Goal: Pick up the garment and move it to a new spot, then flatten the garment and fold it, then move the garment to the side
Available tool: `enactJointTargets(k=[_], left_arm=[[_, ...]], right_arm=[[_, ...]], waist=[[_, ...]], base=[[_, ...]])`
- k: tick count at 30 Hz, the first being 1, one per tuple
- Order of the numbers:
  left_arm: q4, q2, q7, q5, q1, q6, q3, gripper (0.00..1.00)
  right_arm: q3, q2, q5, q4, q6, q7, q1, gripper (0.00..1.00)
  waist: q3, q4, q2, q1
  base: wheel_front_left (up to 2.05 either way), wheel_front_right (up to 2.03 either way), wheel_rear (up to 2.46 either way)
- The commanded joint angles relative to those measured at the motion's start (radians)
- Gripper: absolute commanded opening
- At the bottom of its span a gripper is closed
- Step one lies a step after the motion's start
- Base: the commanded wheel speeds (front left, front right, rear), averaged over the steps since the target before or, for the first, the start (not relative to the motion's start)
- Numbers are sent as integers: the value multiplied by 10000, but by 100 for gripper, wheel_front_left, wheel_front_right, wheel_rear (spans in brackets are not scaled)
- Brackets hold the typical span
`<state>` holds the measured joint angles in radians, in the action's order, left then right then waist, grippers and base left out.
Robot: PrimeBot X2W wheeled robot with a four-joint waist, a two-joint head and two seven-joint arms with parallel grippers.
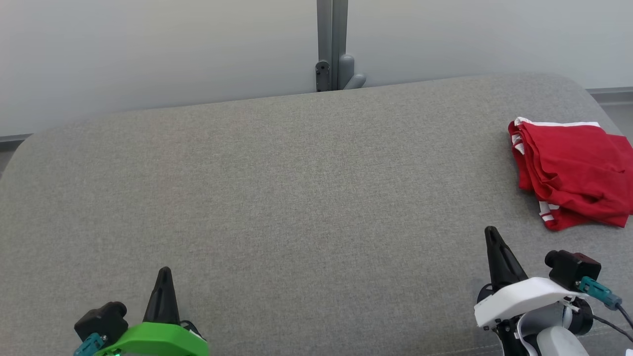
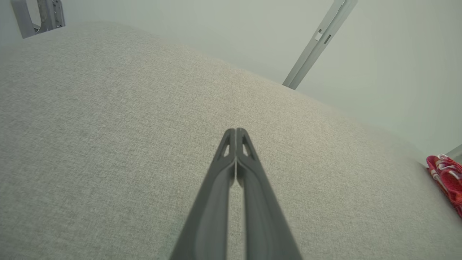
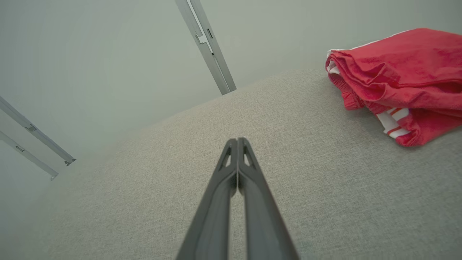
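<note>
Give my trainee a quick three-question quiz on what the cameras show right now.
1. True or false: the folded red cloth garment with white stripes lies at the robot's right on the grey fabric-covered surface.
2. Which is nearer that garment: A) the left tool, or B) the right tool?
3. Fill in: the jaws of both tools are ___.
Key: 1 true; 2 B; 3 shut.

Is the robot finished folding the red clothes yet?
Looks about finished. Done: the red garment lies folded, a bit loosely, at the right side of the grey cushion. In hand: nothing; the left gripper and right gripper are both shut, empty, apart from it. Left: probably nothing.
</note>
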<state>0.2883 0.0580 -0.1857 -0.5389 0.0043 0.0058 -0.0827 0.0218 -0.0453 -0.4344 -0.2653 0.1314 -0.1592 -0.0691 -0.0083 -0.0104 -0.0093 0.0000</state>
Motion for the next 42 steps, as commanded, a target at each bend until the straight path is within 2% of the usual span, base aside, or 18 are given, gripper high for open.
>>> enactJointTargets(k=[1, 15, 42], left_arm=[[-108, 17, 82, -474, -382, -93, 111, 0], [-4, 0, 584, -2498, -732, -352, 421, 0], [166, -27, 1349, -5531, -1256, -743, 904, 0]], right_arm=[[-102, -34, -487, 84, -2, 102, -360, 0], [-452, -42, -2670, -88, -3, 706, -590, 0], [-977, -55, -5965, -358, -3, 1610, -933, 0]], waist=[[2, 2, 13, 0], [18, 15, 24, 0], [47, 40, 43, 0]], base=[[0, 0, 0], [0, 0, 0], [0, 0, 0]])
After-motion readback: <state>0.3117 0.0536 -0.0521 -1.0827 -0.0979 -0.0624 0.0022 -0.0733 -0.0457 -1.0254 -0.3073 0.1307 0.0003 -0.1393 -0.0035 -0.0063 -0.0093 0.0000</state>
